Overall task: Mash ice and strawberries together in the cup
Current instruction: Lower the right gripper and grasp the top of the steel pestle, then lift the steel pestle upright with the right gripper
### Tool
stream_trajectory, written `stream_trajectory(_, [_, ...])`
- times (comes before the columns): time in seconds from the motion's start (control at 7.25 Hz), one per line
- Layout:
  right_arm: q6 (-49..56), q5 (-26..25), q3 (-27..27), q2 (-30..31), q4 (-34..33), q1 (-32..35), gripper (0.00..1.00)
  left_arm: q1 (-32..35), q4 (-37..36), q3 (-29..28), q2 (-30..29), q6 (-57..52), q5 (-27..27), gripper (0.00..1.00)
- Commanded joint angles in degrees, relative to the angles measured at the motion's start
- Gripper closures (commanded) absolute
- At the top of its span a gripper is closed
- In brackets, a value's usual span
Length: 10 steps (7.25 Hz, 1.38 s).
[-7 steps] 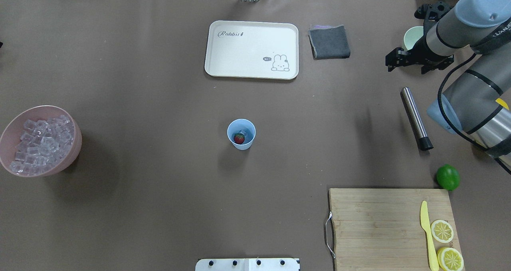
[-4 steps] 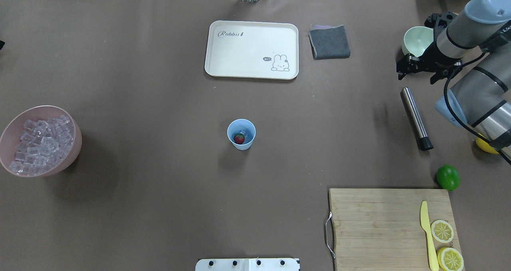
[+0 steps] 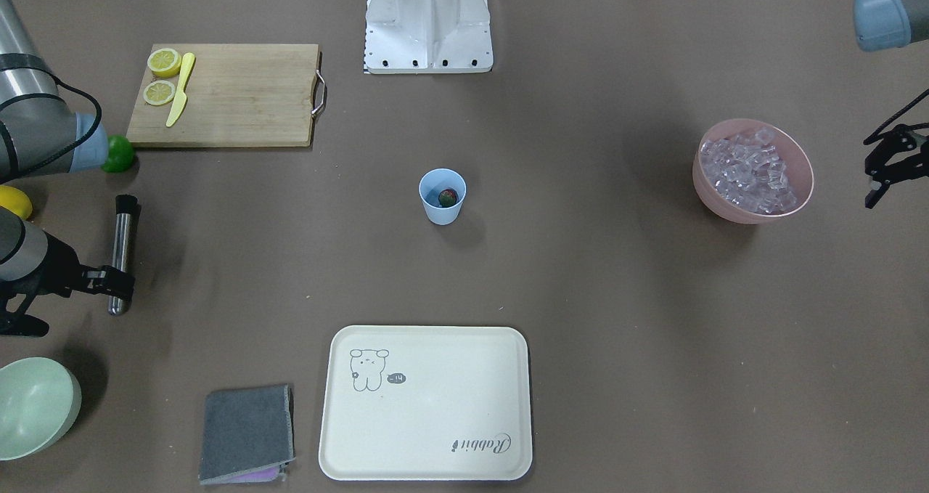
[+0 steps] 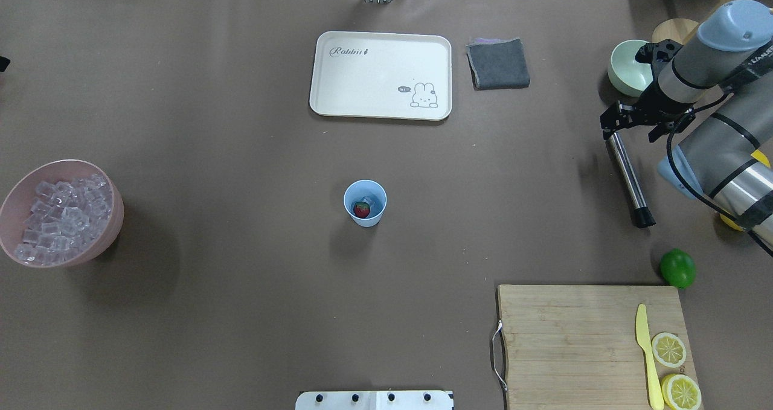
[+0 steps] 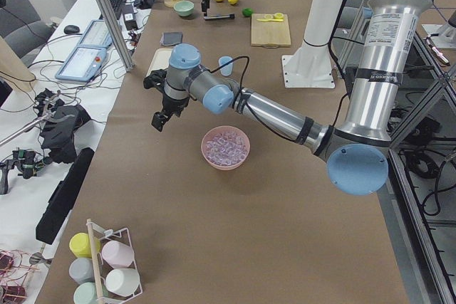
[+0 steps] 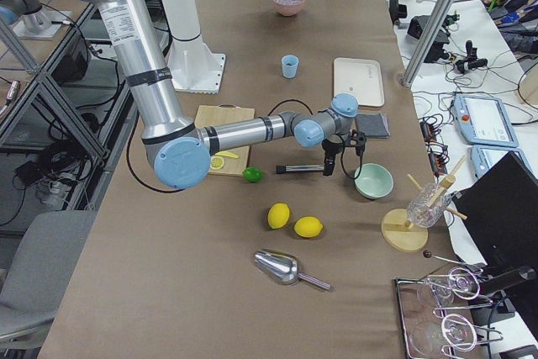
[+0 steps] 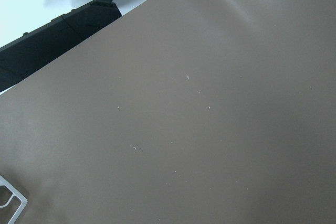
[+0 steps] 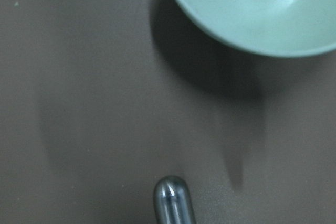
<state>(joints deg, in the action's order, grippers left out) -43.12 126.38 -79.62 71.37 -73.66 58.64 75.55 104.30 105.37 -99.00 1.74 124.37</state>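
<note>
The light-blue cup (image 4: 365, 203) stands mid-table and also shows in the front view (image 3: 443, 196). Inside it lie the red strawberry (image 4: 361, 209) and a little clear ice (image 4: 375, 201). More ice (image 4: 60, 217) fills the pink bowl (image 4: 112, 223) at the left. My right gripper (image 4: 610, 123) is open and empty, hovering over the far end of a steel muddler (image 4: 626, 177), which shows at the bottom of the right wrist view (image 8: 170, 200). My left gripper (image 3: 880, 170) is open and empty, high over the table's left part near the pink bowl.
A pale green bowl (image 4: 628, 66) stands just beyond the right gripper. A white tray (image 4: 380, 75) and a grey cloth (image 4: 498, 63) lie at the back. A lime (image 4: 677, 268) sits beside the cutting board (image 4: 574, 337), which holds a yellow knife and lemon halves.
My right gripper has moved from beside the green bowl towards the robot and now hangs over the muddler's far end. The cup and bowls have not moved.
</note>
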Motion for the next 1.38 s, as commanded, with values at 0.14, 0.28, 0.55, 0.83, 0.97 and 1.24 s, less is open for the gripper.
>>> stream_trajectory(0.14, [2.7,-0.1,0.3,0.1,0.4,-1.8,0.01,-0.1,0.0,-0.2,0.0,-0.4,-0.1,0.03])
stream_trajectory(0.28, [2.7,-0.2,0.3,0.1,0.4,-1.9,0.21,-0.1,0.0,-0.1,0.0,-0.4,-0.1,0.03])
stream_trajectory(0.55, [2.7,-0.3,0.3,0.3,0.4,-1.9,0.30,-0.1,0.0,-0.1,0.0,-0.4,-0.1,0.03])
stream_trajectory(0.83, [4.0,-0.3,0.3,0.8,0.4,-1.9,0.30,-0.1,0.0,0.3,0.1,-0.4,-0.1,0.03])
stream_trajectory(0.97, [4.1,-0.3,0.3,0.8,0.4,-1.9,0.30,-0.1,0.0,0.2,-0.1,-0.4,-0.1,0.03])
stream_trajectory(1.24, [4.4,-0.2,0.3,0.8,0.4,-1.9,0.64,-0.2,0.0,0.2,-0.3,-0.4,-0.1,0.03])
